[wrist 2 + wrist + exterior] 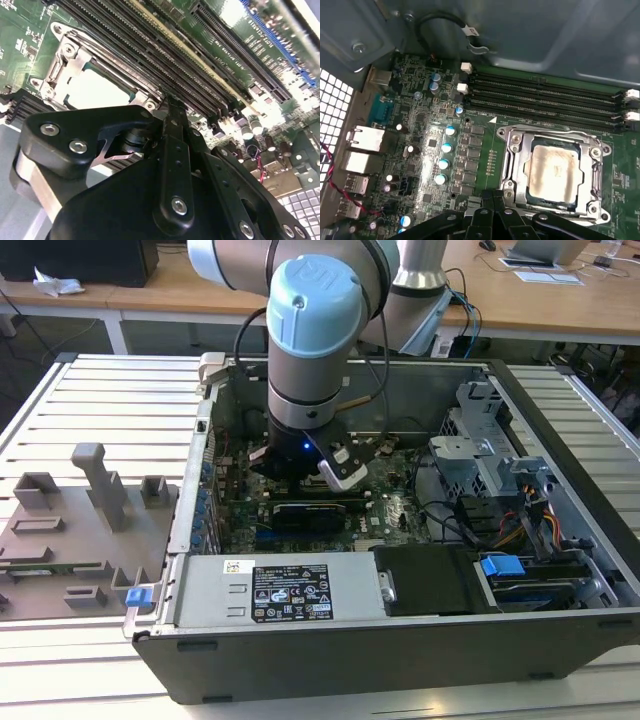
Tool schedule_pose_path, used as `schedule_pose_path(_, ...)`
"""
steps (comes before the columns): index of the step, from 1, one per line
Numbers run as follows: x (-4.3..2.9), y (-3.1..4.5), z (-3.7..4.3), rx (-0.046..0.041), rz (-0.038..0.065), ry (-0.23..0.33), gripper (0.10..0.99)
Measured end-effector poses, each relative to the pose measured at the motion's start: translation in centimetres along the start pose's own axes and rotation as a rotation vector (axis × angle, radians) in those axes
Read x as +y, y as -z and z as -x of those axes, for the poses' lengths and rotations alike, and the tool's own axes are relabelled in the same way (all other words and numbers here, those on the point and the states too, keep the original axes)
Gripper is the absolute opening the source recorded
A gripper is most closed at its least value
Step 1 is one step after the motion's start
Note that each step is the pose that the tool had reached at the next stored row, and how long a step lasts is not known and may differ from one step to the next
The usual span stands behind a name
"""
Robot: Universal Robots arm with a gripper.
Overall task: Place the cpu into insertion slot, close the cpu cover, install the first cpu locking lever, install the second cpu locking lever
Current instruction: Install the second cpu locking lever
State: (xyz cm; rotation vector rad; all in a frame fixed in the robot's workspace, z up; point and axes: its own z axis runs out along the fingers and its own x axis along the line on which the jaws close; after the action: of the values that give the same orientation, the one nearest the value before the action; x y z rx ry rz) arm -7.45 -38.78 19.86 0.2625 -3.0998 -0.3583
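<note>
Dull silver-grey square cpu (pixel 555 171) flat in black-framed insertion slot (pixel 526 199), under closed silver metal cpu cover (pixel 512 165). Black tool (pixel 492 197) just beside slot, tips in view; fingers look pressed together, empty.

The arm (pixel 310 340) is reaching straight down, its wrist pointing vertically. The gripper (pixel 170 107) is hanging at its lower end, black linkages showing in both wrist views, its fingertips sitting pressed together.
</note>
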Motion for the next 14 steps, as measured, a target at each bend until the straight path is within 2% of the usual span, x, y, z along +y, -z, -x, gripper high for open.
schedule_pose_path(4,0.0,-0.09,-0.05,-0.0014,0.004,0.002,0.106)
schedule_pose_path(6,0.02,0.04,-0.11,-0.0043,0.004,0.003,0.106)
schedule_pose_path(10,0.0,0.1,-0.13,-0.0041,0.004,0.004,0.106)
schedule_pose_path(12,0.14,0.57,-0.11,-0.0044,0.004,0.004,0.106)
schedule_pose_path(14,0.58,1.15,0.02,-0.0041,0.002,0.004,0.106)
